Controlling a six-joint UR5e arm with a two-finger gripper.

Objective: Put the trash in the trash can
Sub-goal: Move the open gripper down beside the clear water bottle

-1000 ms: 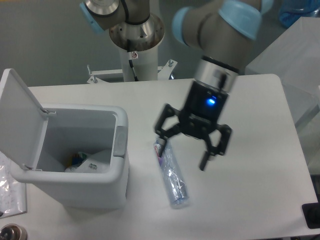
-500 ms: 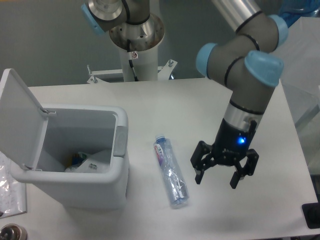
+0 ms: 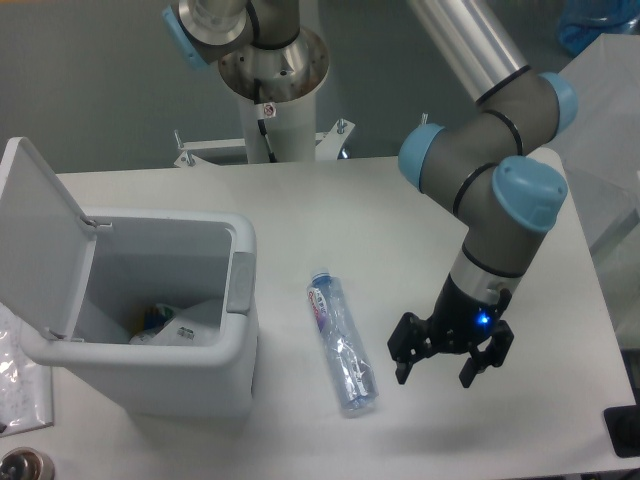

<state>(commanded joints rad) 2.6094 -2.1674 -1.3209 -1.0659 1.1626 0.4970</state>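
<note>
A crushed clear bottle (image 3: 341, 346) with a red-blue label lies flat on the white table, just right of the trash can (image 3: 186, 382). The light-grey bin has its hinged lid (image 3: 38, 236) swung up at the left, with the grey latch tab (image 3: 239, 284) on its right rim. Inside it lies crumpled trash (image 3: 168, 324), a wrapper as far as I can tell. My gripper (image 3: 435, 379) hangs well above the table to the right of the bottle, fingers pointing down. It is open, holds nothing, and stands clear of the bottle.
The arm's base column (image 3: 271, 75) stands at the back of the table. A clear plastic bag (image 3: 15, 382) and a metal object (image 3: 20, 466) sit at the left edge. A black item (image 3: 622, 431) is at the bottom right, and a white box (image 3: 600, 110) at the right.
The open gripper has swung from above the bottle's far end to the right and down toward the table. The bottle and bin have not moved.
</note>
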